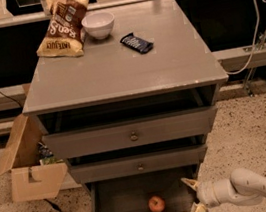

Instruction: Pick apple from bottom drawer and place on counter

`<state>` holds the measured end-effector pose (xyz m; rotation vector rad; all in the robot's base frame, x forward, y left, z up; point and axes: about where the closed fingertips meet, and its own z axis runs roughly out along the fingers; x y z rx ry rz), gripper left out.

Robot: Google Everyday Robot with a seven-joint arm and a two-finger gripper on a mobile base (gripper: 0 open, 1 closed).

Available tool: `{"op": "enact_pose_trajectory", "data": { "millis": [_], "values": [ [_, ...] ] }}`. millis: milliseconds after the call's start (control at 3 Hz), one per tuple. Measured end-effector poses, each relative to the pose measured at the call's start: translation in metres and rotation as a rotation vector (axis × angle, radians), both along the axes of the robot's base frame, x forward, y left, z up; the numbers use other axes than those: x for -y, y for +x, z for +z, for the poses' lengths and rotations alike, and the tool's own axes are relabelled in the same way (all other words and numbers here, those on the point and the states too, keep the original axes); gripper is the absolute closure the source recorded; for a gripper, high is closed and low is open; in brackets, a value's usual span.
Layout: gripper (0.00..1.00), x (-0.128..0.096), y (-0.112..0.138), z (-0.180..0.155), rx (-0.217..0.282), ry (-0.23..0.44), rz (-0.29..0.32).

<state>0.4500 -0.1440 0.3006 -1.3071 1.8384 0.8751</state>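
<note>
A small red-orange apple [156,204] lies on the dark floor of the open bottom drawer [105,209], near its front middle. My gripper [192,199] is at the drawer's right front corner, to the right of the apple and apart from it, fingers spread open and empty. The white arm [258,189] reaches in from the lower right. The grey counter [127,68] tops the cabinet above.
On the counter sit a chip bag [61,26], a white bowl [98,24] and a dark blue snack bar [136,43]. Two upper drawers with brass knobs [134,136] stand slightly out. An open cardboard box [26,164] sits on the floor to the left.
</note>
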Motion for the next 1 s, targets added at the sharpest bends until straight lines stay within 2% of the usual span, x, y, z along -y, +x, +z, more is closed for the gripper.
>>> {"op": "enact_pose_trajectory", "data": {
  "millis": [667,1000],
  "values": [
    [0.00,-0.015,0.052,-0.051,-0.003,-0.043,-0.085],
    [0.00,-0.039,0.068,-0.074,-0.010,-0.081,-0.104]
  ]
}}
